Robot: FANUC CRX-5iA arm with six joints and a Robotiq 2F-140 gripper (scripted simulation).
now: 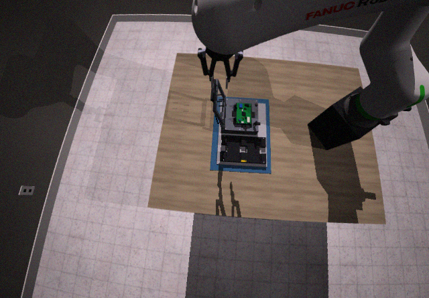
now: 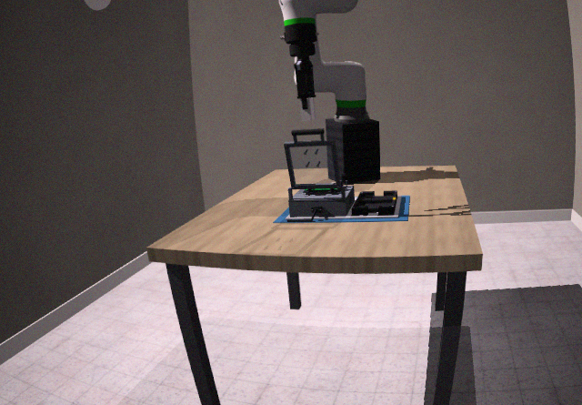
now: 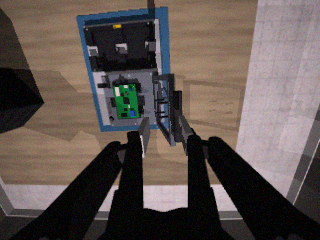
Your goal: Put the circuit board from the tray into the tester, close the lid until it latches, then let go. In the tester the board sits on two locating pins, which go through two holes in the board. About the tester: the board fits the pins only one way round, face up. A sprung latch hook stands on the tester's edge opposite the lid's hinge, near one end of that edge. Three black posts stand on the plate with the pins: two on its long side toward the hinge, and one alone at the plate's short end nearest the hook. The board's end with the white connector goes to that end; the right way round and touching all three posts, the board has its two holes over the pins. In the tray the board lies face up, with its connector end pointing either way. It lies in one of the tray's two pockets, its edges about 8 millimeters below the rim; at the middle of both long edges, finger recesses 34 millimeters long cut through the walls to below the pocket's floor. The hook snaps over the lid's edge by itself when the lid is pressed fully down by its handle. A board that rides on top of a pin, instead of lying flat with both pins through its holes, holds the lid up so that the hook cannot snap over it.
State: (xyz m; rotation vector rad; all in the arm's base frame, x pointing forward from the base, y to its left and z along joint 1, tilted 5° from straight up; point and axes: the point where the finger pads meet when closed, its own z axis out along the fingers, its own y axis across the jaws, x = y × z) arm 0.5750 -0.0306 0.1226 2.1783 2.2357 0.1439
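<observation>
The tester (image 1: 242,128) is taken as the reference. It is seated on a blue mat (image 1: 215,165) on the wooden worktop (image 1: 301,191), with the black tray (image 1: 242,151) just beside it on the same mat. The green circuit board (image 1: 244,114) is found inside the tester, on the plate, face up; whether both pins pass through its holes cannot be told. No board is seen in the tray's pockets.

The tester's lid (image 2: 307,158) is raised, standing near upright on its hinge side, with its handle (image 2: 307,133) uppermost. The latch hook (image 2: 316,211) is seen on the tester's opposite edge, not engaged.

The hand (image 2: 307,111) is held above the raised lid's handle, apart from it, fingers pointing down. Its fingers are set narrow, partly closed, and nothing is gripped between them. In the wrist view the lid's handle lies just beyond the fingertips.
</observation>
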